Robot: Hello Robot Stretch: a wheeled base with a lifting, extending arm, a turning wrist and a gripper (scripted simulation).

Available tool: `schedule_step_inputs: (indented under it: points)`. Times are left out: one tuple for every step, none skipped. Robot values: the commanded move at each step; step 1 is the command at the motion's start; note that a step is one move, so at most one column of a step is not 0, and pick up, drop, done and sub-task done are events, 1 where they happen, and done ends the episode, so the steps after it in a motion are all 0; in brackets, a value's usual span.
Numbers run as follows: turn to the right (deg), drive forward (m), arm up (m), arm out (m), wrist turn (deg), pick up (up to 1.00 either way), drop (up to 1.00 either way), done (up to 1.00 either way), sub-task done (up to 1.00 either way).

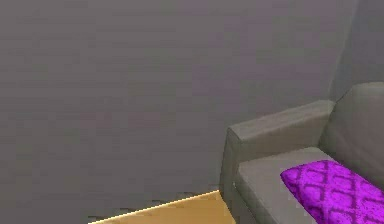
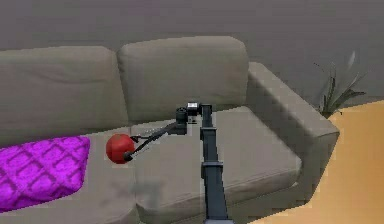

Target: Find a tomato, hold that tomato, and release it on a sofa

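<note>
So the arm (image 2: 210,172) was stretched out over the sofa (image 2: 180,70), across the seat on the side away from the purple cushion (image 2: 40,165). The gripper (image 2: 137,149) sat at its far end, fingers angled down toward the middle of the seat. Right at the fingertips was the tomato (image 2: 121,148), a round red thing over the sofa seat, just beside the cushion's edge. Honestly I couldn't tell whether the gripper had hold of it or whether it was lying on the seat, since the sofa seat sat right behind it.

Past the sofa's far armrest there was a spiky plant (image 2: 335,90) standing on wood floor (image 2: 362,150). Looking ahead, the sofa's other end (image 1: 270,135) showed with the same cushion (image 1: 335,190) on it, against a plain grey wall (image 1: 120,90).
</note>
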Motion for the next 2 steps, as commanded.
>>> schedule_step_inputs:
  points:
    - [0.0, 0.00, -0.32, 0.00, 0.0, 0.00, 0.00, 0.00, 0.00]
    - [0.0, 0.00, 0.00, 0.00, 0.0, 0.00, 1.00, 0.00, 0.00]
